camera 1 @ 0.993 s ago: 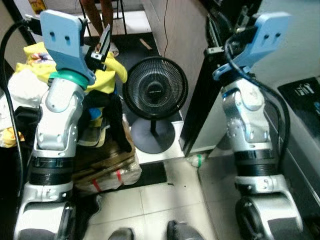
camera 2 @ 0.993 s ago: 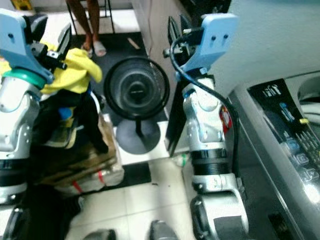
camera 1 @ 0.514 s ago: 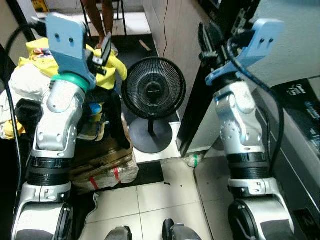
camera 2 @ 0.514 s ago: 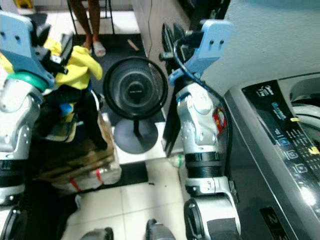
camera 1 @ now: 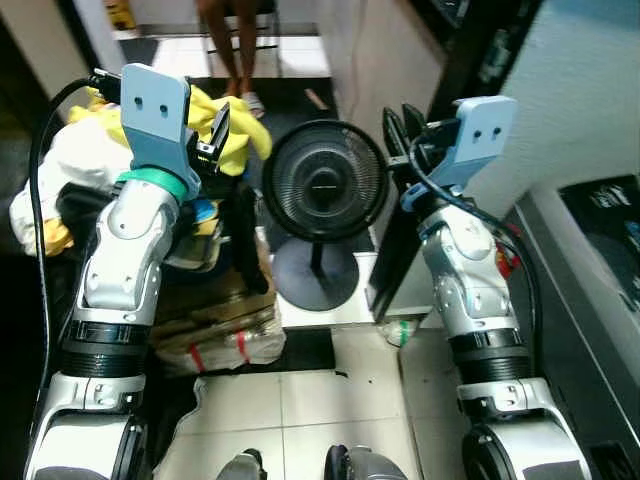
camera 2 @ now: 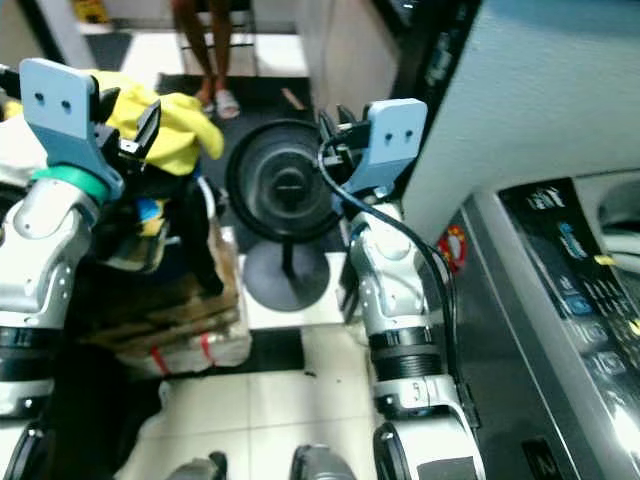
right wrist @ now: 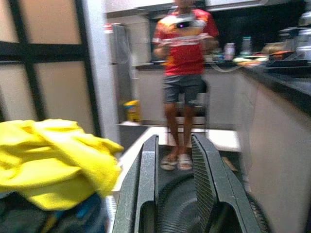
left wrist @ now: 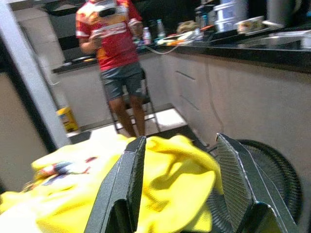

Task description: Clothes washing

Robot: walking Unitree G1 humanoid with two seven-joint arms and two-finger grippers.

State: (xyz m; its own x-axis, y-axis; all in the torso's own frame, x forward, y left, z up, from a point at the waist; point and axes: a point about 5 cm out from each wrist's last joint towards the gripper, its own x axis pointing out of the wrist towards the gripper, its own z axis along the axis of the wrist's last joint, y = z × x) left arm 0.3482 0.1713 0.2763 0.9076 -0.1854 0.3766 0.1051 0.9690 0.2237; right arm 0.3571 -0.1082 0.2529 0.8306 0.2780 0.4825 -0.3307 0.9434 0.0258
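The robot is standing on pale floor tiles [camera 1: 310, 400] with both arms raised in front of it. Its left pincer [left wrist: 181, 182] is hanging released, the two black fingers [left wrist: 127, 184] spread wide apart with a yellow garment [left wrist: 160, 184] showing in the gap beyond them; nothing is lying between the pads. That yellow garment [camera 1: 235, 135] is sitting on top of a heap of laundry [camera 1: 70, 180] at the robot's left, over white and dark pieces, and the heap is resting on a stack of flattened bundles tied with red tape [camera 1: 225, 335]. The left pincer is hovering just above and beside the yellow cloth, and I cannot tell whether it is touching it. The right pincer [right wrist: 174, 179] is also released and gripping nothing, its fingers [right wrist: 206, 184] standing a narrower gap apart, pointing out over a black pedestal fan [camera 1: 322, 190] that is standing on the floor between the two arms. At the robot's right the washing machine [camera 2: 560, 300] is showing its dark control panel and grey top. Further off a person [right wrist: 184, 73] in a red shirt and grey shorts is standing by a kitchen worktop [left wrist: 252, 46] crowded with bottles and pots
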